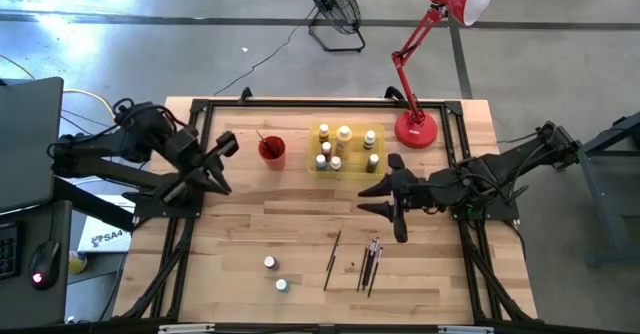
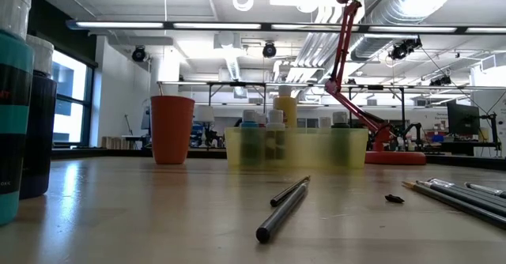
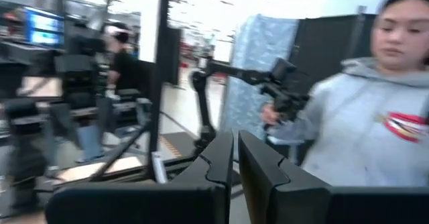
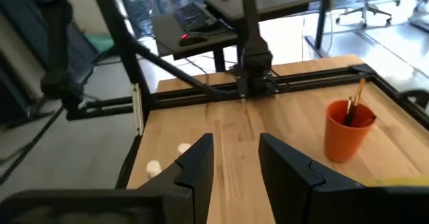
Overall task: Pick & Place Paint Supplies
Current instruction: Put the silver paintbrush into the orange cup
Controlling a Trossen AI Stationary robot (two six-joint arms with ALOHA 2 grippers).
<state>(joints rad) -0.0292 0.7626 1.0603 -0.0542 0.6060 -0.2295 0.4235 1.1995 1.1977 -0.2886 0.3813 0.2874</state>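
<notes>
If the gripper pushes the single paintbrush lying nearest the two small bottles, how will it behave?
The paintbrush looks thin and round, so it would probably roll sideways. It seems stiff and light. Lying flat on the table, it may slip when pinched.

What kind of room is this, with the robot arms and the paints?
It looks like a big robot lab or workshop. A wooden table holds a yellow tray of little paint bottles, a red desk lamp stands on it, and the low view shows open ceiling pipes and more workbenches behind.
</notes>
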